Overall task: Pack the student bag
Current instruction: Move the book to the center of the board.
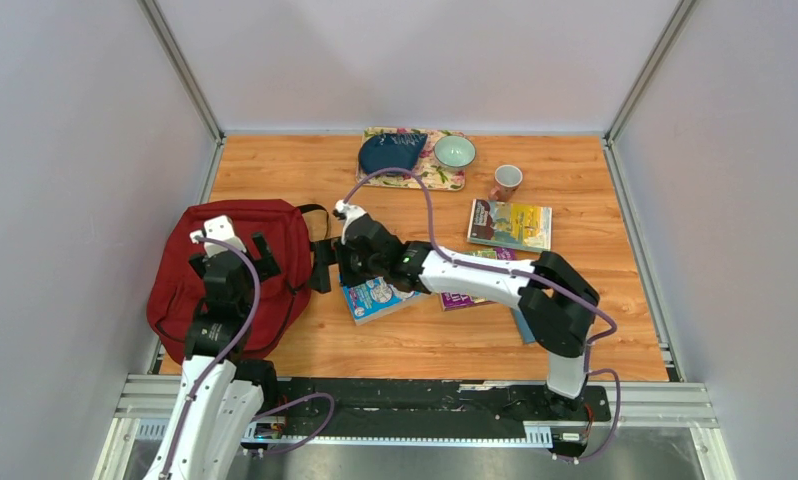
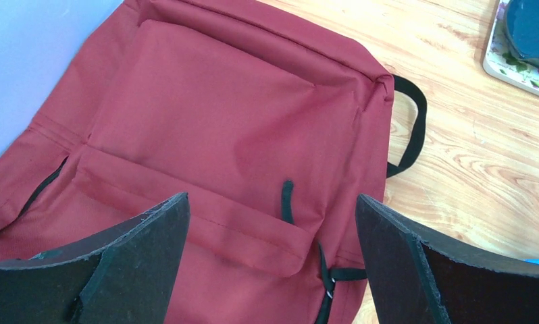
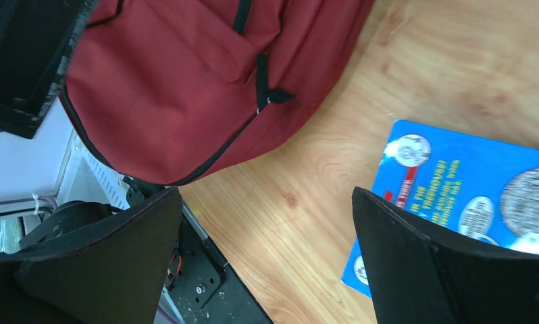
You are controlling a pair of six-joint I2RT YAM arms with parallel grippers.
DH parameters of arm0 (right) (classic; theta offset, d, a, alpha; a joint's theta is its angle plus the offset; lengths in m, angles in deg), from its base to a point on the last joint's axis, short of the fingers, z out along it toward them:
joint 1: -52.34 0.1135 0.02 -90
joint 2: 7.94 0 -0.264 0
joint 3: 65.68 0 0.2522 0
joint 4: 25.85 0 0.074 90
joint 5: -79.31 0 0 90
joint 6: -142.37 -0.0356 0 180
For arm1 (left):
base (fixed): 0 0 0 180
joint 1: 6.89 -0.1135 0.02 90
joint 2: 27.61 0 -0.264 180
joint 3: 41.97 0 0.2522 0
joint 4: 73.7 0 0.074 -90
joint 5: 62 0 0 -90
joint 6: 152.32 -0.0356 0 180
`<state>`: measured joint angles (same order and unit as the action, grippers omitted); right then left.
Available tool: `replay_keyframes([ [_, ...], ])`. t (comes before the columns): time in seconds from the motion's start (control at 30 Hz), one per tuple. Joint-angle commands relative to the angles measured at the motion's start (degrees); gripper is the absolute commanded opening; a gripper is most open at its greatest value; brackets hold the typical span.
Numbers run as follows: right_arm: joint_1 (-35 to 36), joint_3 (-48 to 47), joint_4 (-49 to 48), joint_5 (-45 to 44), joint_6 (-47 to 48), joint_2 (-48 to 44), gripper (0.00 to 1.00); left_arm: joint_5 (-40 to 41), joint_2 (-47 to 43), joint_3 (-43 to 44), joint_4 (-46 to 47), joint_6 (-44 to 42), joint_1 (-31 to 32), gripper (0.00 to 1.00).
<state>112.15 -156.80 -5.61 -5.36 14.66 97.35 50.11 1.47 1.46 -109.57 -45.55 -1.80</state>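
left hand (image 2: 272, 209) splayed wide over student bag (image 2: 206, 115)

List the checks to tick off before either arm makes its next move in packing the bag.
1. Left gripper open and empty over the student bag: ok.
2. Right gripper open and empty: ok.
3. Zipper opened for loading: looks shut, not ok.
4. Blue book flat on the table beside the bag: ok.
5. Grippers apart from each other: ok.
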Motion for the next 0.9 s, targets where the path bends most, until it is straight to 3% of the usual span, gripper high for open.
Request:
replay_keyframes([
  [0.0, 3.2, -6.65, 2.2, -5.02, -2.71, 5.0, 1.0, 2.06, -1.39, -0.58, 0.05, 0.1, -0.6, 0.99],
  [0.33, 8.39, -13.43, 4.5, -18.32, -9.21, 16.42, 1.0, 4.44, -4.12, -1.72, 0.66, 0.72, -0.69, 0.99],
  [0.63, 3.12, -4.83, 7.85, -25.8, -14.76, 13.81, 1.0, 4.52, -4.03, -1.81, 0.31, 0.72, -0.77, 0.99],
  [0.8, -1.18, -3.84, 6.79, -20.44, -9.67, 14.15, 1.0, 4.08, -3.94, -1.81, 0.4, 0.8, -0.78, 0.99],
  [0.87, -2.06, -4.64, 9.23, -23.84, -7.91, 14.41, 1.0, 4.08, -3.86, -1.81, 0.4, 0.8, -0.78, 0.99],
])
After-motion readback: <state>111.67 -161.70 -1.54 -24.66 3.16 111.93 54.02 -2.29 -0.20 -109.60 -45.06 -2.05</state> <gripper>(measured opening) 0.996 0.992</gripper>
